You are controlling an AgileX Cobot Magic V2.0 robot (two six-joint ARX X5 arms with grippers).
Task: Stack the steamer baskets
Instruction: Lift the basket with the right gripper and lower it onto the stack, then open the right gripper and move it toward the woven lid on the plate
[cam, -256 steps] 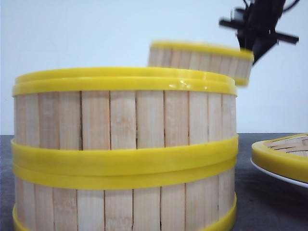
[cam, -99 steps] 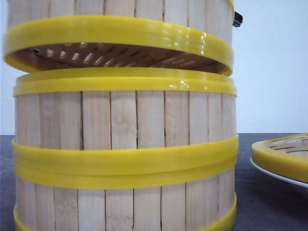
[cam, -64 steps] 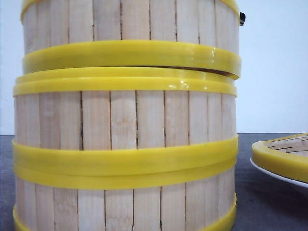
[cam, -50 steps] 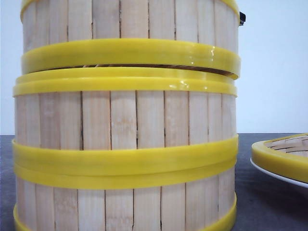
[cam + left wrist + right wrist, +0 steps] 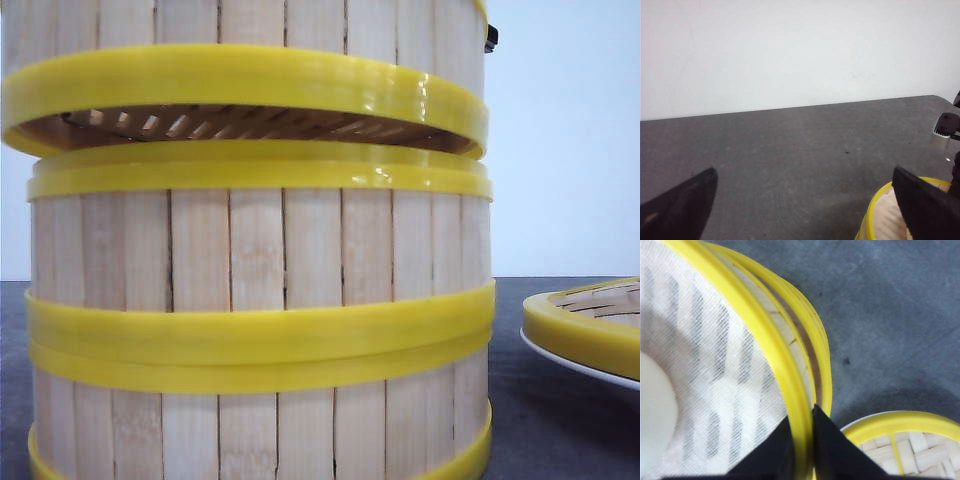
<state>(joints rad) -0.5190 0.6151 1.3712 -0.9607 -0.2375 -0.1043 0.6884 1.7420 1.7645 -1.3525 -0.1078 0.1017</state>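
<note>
Two steamer baskets stand stacked (image 5: 260, 300) close to the front camera, pale slats with yellow bands. A third steamer basket (image 5: 240, 85) hangs just above the stack, and its woven bottom shows through the gap. My right gripper (image 5: 801, 413) is shut on that basket's yellow rim (image 5: 740, 320), one finger inside over the white cloth liner (image 5: 700, 365). The stack's top rim (image 5: 819, 340) shows just below it. My left gripper (image 5: 805, 170) is open over bare table beside a yellow basket rim (image 5: 880, 220).
Another yellow-rimmed woven piece (image 5: 585, 325) lies on a white plate (image 5: 570, 365) to the right of the stack, also seen as a yellow ring (image 5: 900, 440) in the right wrist view. The dark grey table (image 5: 790, 150) ends at a pale wall.
The held basket came in from the upper right and sank almost onto the stack. In the last half second it has risen again and shifted a little left, reopening the gap.
</note>
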